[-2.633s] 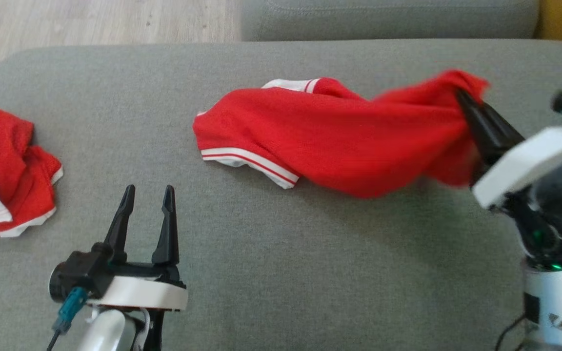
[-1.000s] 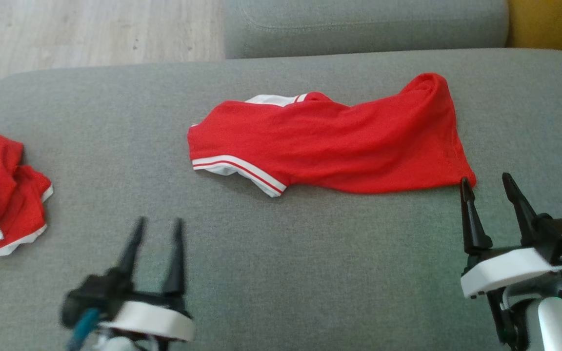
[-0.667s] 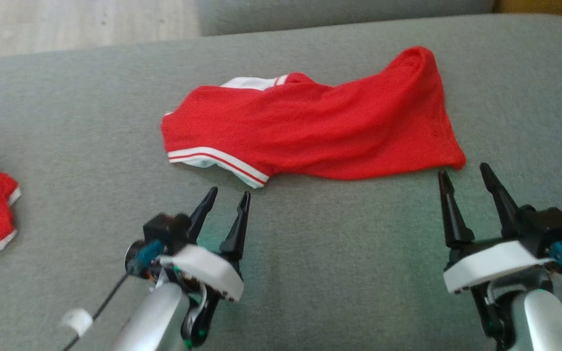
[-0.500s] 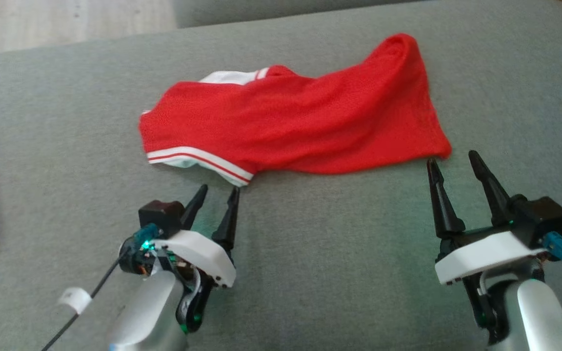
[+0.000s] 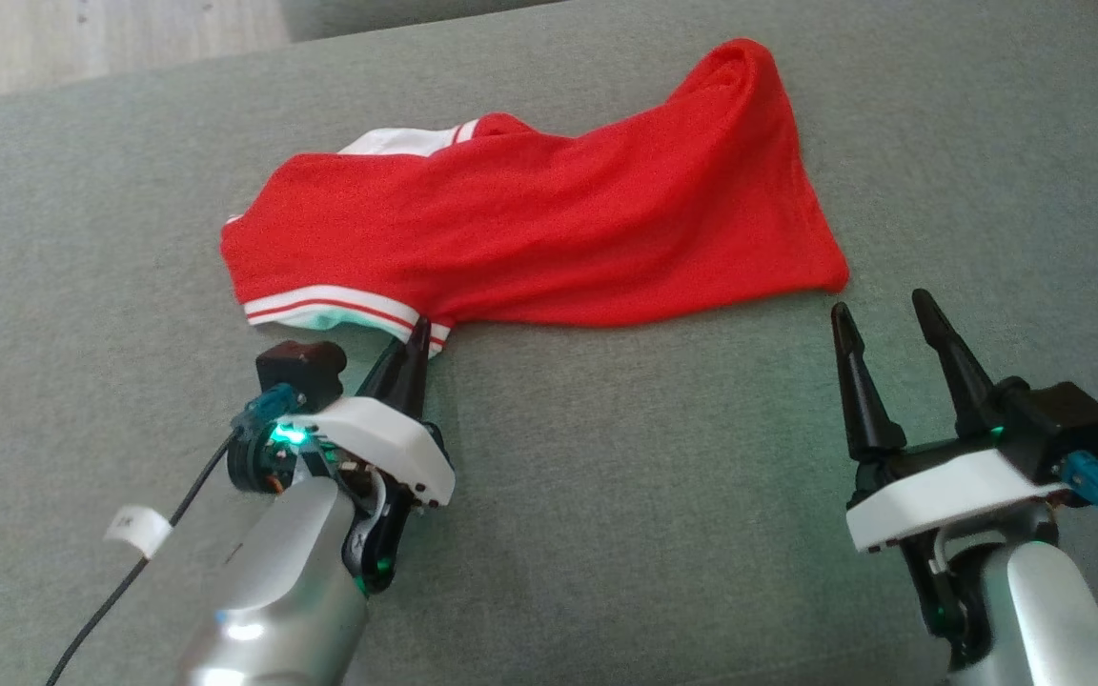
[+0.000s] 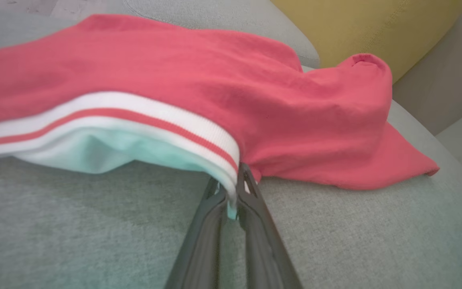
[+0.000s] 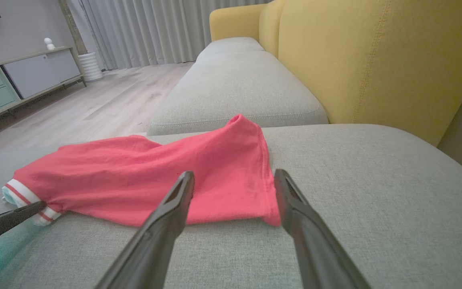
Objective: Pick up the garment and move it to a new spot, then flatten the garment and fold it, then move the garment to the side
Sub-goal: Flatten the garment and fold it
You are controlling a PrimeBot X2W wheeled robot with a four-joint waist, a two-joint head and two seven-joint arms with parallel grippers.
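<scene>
Two end effectors are out in front of you over the grey sofa seat (image 5: 606, 495), and they stand differently. The red garment (image 5: 559, 219) lies rumpled across the middle of that seat, running from your left to your right, with its far right end bunched into a raised fold. Your left end effector (image 5: 418, 329) has its fingers pressed together on the near corner of the white band (image 6: 134, 112) with the red stripe. In the left wrist view you can see the band's edge pinched between the two dark fingers, with pale lining showing under the band. Your right end effector (image 5: 878, 305) is spread wide and holds nothing. Its tips sit just beside the garment's near right corner, and in the head view a thin strip of grey separates them from the cloth. In the right wrist view you have a yellow backrest (image 7: 375, 60) behind the seat and a wood floor (image 7: 94, 104) off to the side.
</scene>
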